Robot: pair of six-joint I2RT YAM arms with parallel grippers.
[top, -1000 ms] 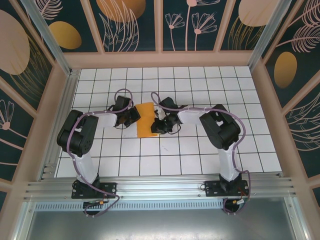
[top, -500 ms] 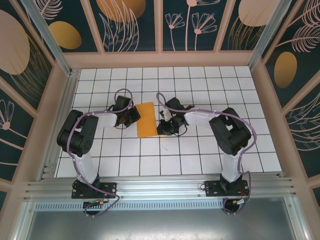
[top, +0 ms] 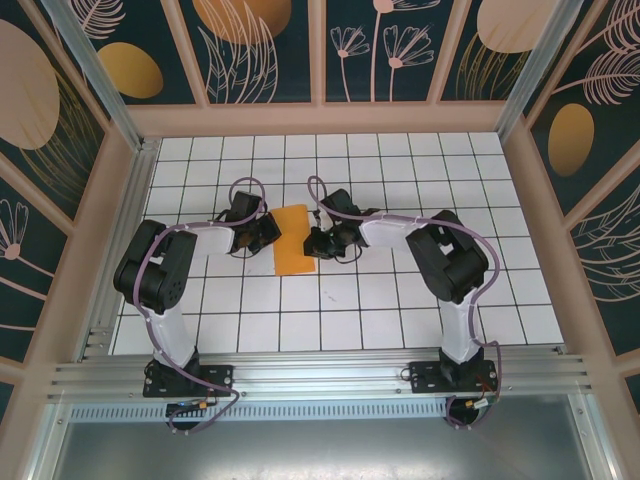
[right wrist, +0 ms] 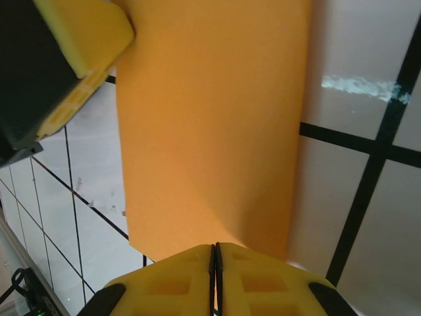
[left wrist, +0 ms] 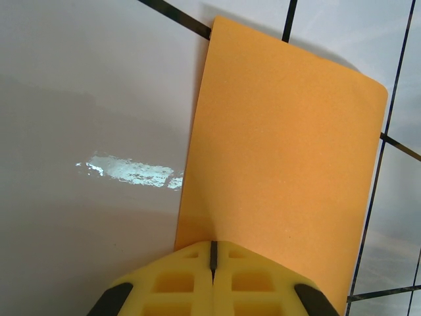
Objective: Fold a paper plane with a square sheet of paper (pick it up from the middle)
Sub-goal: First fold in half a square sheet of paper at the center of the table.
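The square sheet of paper (top: 292, 240) is bright orange and lies on the tiled table as a narrow folded rectangle, not in the form of a paper plane. My left gripper (top: 272, 231) is shut at its left long edge, and the tips (left wrist: 213, 245) meet on the paper (left wrist: 283, 145). My right gripper (top: 313, 243) is nearly shut at the opposite edge. Its tips (right wrist: 215, 247) are at the paper (right wrist: 210, 131), and a slight crease runs out from them. A left finger (right wrist: 79, 39) overlaps the sheet's far corner in the right wrist view.
The white grid table (top: 400, 310) is ringed by wooden walls with leaf patterns (top: 250, 50). Both arms reach inward to the table's middle, elbows out to the sides. An aluminium rail (top: 320, 375) runs along the near edge.
The right gripper drew back to the right of the paper half a second ago and has now returned to its right edge, nearly shut. The left gripper and the paper stayed put.
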